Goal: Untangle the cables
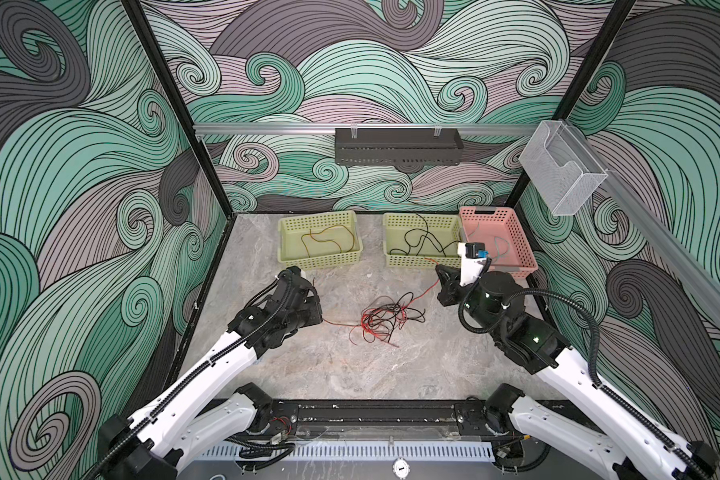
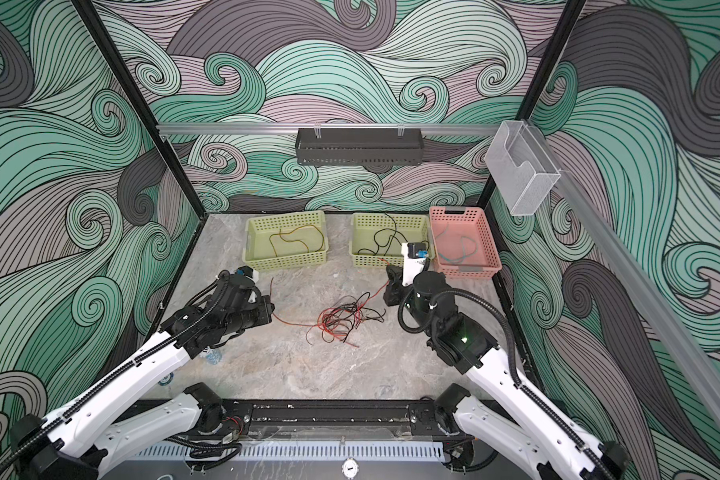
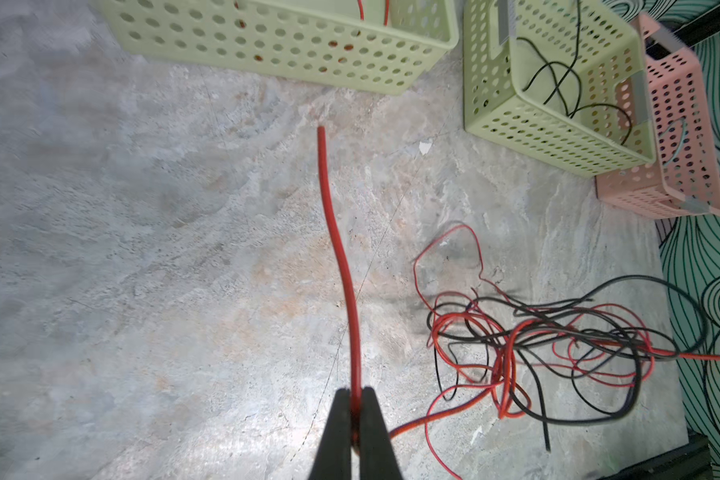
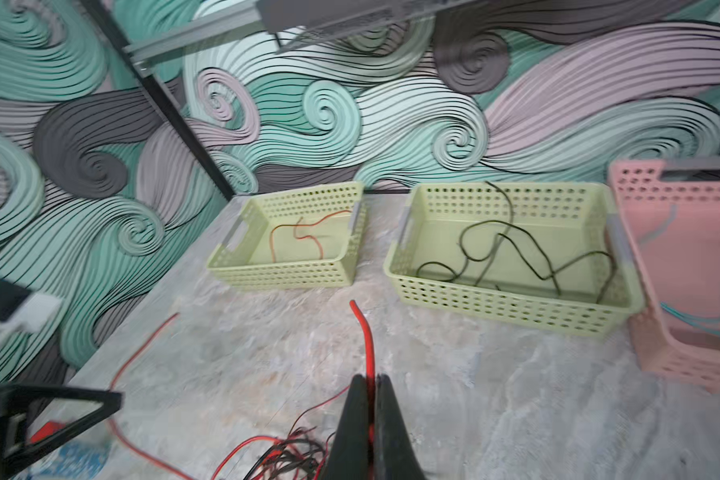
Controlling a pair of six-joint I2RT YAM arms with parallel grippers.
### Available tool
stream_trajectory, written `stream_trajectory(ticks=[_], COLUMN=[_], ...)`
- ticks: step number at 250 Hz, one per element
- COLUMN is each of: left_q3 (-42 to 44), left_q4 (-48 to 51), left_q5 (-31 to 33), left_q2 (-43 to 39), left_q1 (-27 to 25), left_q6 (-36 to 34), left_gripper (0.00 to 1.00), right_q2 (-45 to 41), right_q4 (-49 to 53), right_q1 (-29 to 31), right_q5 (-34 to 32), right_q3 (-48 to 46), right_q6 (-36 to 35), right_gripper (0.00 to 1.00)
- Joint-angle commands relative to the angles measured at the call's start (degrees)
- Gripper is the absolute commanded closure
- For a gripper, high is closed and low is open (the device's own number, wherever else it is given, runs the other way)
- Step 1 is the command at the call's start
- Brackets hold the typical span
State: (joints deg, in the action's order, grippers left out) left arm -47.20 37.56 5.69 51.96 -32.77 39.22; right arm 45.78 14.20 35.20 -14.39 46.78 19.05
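Right now, a pile of cables lies on the grey table, about in the middle, between the 2 arms. The pile is red and black wires all mixed up, and it shows in both top views.

The left gripper is squeezed tight on a red cable. The short end of the cable sticks out past the fingertips. The rest of it runs over the table to the pile. In a top view the left gripper sits to the left of the pile.

The right gripper is squeezed tight too, on a red strand. Its end also pokes out past the tips. In a top view the strand goes from the pile up to the right gripper. I cannot tell if the red strand and the red cable are 1 wire.

3 baskets stand in a row at the back of the table. The left green basket has 1 red-orange wire in it. The middle green basket has a black wire in it. The pink basket stands just beside the middle one and has a pale blue wire in it.
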Motion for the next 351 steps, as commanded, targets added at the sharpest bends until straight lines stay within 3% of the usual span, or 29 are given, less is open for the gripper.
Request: stream_trajectory(ticks=[1, 35, 65, 90, 125, 163, 207, 274, 322, 330, 351], left_q3=[-5.06, -7.42, -9.52, -12.17, -16.34, -21.71, -29.27, -35.90, -35.02, -34.85, -34.60], left_q4=[4.08, 6.78, 6.36, 4.93, 1.80, -1.29, -1.33, -2.22, -3.45, -3.64, -3.60], left_q5=[7.06, 12.05, 12.06, 7.80, -1.07, -11.45, -16.38, -19.41, -20.40, -20.42, -20.13], left_q2=[-3.99, -7.76, -9.64, -8.31, -3.32, 3.14, 8.42, 10.50, 10.29, 10.27, 10.05], left_q1=[-0.10, 0.47, 0.85, 0.80, 0.78, 0.83, 0.61, 0.43, 0.30, 0.30, 0.30], left_q6=[-3.49, -4.64, -5.56, -6.71, -9.36, -10.72, -10.86, -9.46, -8.41, -8.22, -8.13], left_gripper=[1.00, 1.00, 1.00, 1.00, 1.00, 1.00, 1.00, 1.00, 1.00, 1.00, 1.00], right_q2=[-3.08, -5.79, -3.48, 0.12, 2.62, 5.85, 13.79, 22.25, 30.70, 32.22, 34.65], right_q4=[2.69, 2.68, 2.49, 2.20, -1.48, -6.24, -17.45, -33.44, -35.81, -35.60, -35.91], right_q1=[-4.79, -10.01, -13.16, -13.49, -12.73, -4.83, 6.81, 10.76, 10.71, 10.74, 10.72], right_q5=[-3.11, -2.86, 0.95, 6.29, 16.91, 18.44, 21.65, 30.20, 33.56, 33.08, 31.21], right_q3=[-3.75, -7.58, -10.00, -10.60, -10.98, -10.42, -9.94, -10.13, -7.07, -6.36, -6.16], right_q6=[4.88, 7.98, 9.25, 8.71, 8.81, 8.32, 8.47, 7.10, 4.07, 3.91, 4.78], right_gripper=[1.00, 1.00, 1.00, 0.59, 0.51, 0.48, 0.40, 0.25, 0.26, 0.35, 0.77])
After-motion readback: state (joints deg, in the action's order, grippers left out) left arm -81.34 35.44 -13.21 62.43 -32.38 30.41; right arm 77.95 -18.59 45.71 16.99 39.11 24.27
